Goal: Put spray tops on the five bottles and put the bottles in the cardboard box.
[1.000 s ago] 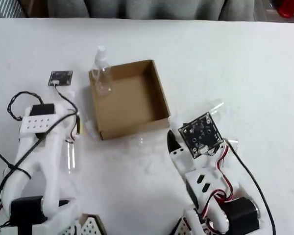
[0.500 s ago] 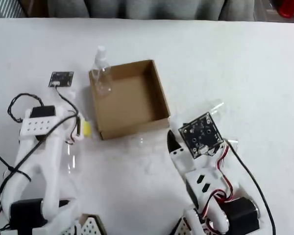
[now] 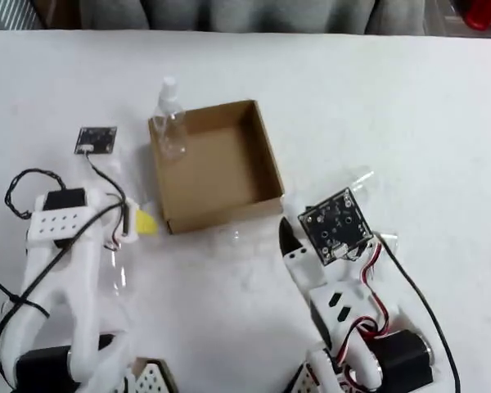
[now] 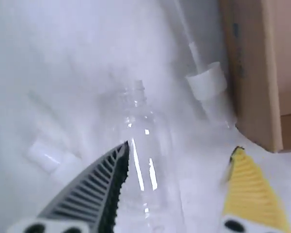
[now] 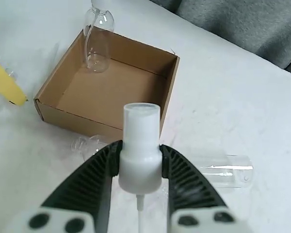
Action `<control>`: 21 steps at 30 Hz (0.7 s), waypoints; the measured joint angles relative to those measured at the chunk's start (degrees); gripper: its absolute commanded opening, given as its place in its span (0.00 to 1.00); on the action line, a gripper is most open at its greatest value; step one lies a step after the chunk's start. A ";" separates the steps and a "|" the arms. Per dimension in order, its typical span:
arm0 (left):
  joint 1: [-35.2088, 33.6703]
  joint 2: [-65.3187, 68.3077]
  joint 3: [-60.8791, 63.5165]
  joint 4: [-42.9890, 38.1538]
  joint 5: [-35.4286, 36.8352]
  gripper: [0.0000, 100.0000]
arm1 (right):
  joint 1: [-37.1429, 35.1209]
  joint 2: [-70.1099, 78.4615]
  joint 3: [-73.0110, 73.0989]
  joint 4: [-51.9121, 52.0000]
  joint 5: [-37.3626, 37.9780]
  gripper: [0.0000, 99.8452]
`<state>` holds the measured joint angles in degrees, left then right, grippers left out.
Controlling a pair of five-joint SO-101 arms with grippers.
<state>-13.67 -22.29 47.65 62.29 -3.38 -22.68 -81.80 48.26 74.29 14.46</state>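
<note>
The cardboard box [image 3: 266,168] sits mid-table; a bottle with a spray top [image 3: 170,123] leans in its far left corner. My left gripper [image 4: 180,148] is open, its grey and yellow fingers astride a topless clear bottle [image 4: 145,160] lying on the table next to the box's left wall. A loose spray top [image 4: 206,82] lies just beyond it, by the box wall [image 4: 252,73]. My right gripper [image 5: 140,147] is shut on a white spray top [image 5: 141,141], held upright in front of the box [image 5: 48,104]. One clear bottle [image 5: 223,170] lies right of it.
Another clear bottle [image 5: 89,143] lies against the box's front wall. A small white cap [image 4: 43,158] rests on the table near the left gripper. One more clear bottle [image 3: 360,176] lies right of the box. The right arm [image 3: 344,311] stands at the front right.
My left gripper has opened, its yellow finger now showing beside the box, and the left arm has shifted slightly left. The right arm has not moved.
</note>
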 measured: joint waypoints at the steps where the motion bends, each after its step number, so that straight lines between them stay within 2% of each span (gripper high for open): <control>1: 0.00 0.00 -0.18 0.97 0.00 0.31 | 0.00 0.00 0.44 0.00 0.00 0.02; 8: -1.32 0.00 -1.93 5.54 0.00 0.31 | 0.00 0.00 0.70 0.00 0.00 0.02; 21: -2.55 0.00 -2.02 7.91 0.00 0.31 | 0.00 0.00 0.70 0.00 0.00 0.02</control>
<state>-16.22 -22.29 45.63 70.20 -3.38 -22.68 -81.80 48.97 74.29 14.46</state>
